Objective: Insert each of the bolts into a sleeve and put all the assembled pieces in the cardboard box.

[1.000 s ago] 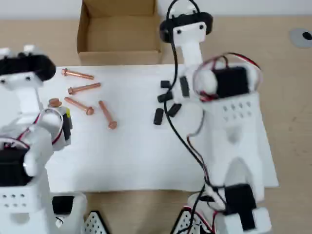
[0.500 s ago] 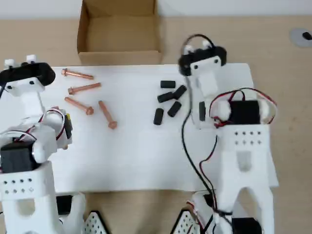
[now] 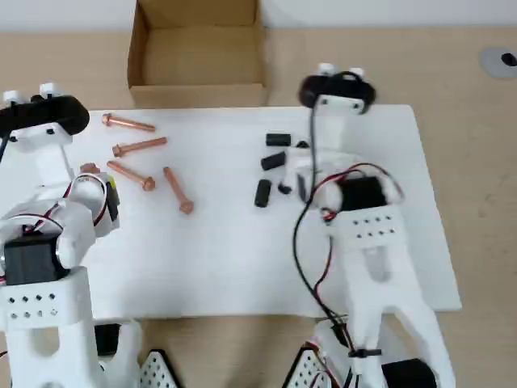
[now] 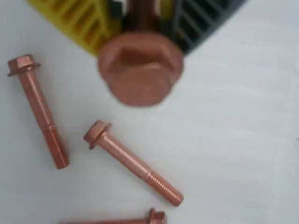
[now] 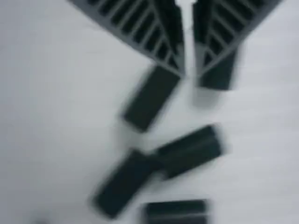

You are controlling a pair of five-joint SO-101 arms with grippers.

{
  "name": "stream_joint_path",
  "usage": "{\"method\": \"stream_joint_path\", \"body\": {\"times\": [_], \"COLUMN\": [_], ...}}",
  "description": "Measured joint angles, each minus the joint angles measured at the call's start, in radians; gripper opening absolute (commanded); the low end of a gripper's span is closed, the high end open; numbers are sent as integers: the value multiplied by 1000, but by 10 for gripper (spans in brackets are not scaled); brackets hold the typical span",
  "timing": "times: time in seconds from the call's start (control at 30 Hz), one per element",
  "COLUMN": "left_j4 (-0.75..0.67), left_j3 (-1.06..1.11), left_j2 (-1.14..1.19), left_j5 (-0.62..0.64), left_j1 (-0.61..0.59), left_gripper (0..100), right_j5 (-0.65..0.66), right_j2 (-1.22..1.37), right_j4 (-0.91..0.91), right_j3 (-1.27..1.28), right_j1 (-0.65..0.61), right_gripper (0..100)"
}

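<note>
The left pincer [image 4: 140,18] is pinching a copper bolt [image 4: 140,67] by its shank. The flanged head stands out past the fingertips and the threaded end is hidden between the jaws. Four more bolts [image 3: 140,146] lie loose on the white sheet [image 3: 226,259] just beside it. The right pincer [image 5: 188,65] hangs over the black sleeves [image 5: 189,150], its jaws pressed almost together with a thin slit between them and nothing in it. The sleeves lie in a loose cluster near the middle of the sheet, and two of them seem to touch. The cardboard box [image 3: 198,56] stands on the desk [image 3: 468,121] at the far edge of the sheet, with no assembled piece in it yet.

The step in hand looks like fetching a sleeve to meet the held bolt. To do it well, the right pincer should spread first, then come down over a sleeve lying apart from its neighbours, such as the lone sleeve [image 3: 262,192] nearest the robot. It should take the sleeve across its side so both open ends stay free. Bolt and bore then want lining up on one axis before any push
</note>
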Motion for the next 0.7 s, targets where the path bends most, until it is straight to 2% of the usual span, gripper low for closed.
{"method": "stream_joint_path", "body": {"times": [0.13,0.27,0.4,0.7], "left_j4": [-5,-5,-5,-5], "left_j3": [35,100,137,138], "left_j2": [0,0,0,0], "left_j5": [0,8,51,60], "left_j1": [0,0,0,0], "left_gripper": [5,5,5,5], "right_j5": [-9,-40,-91,-141], "right_j2": [9,120,311,689], "right_j4": [-6,5,120,404], "right_j3": [0,-6,-129,-534], "right_j1": [-94,-117,-120,-127], "right_gripper": [44,45,47,47]}}
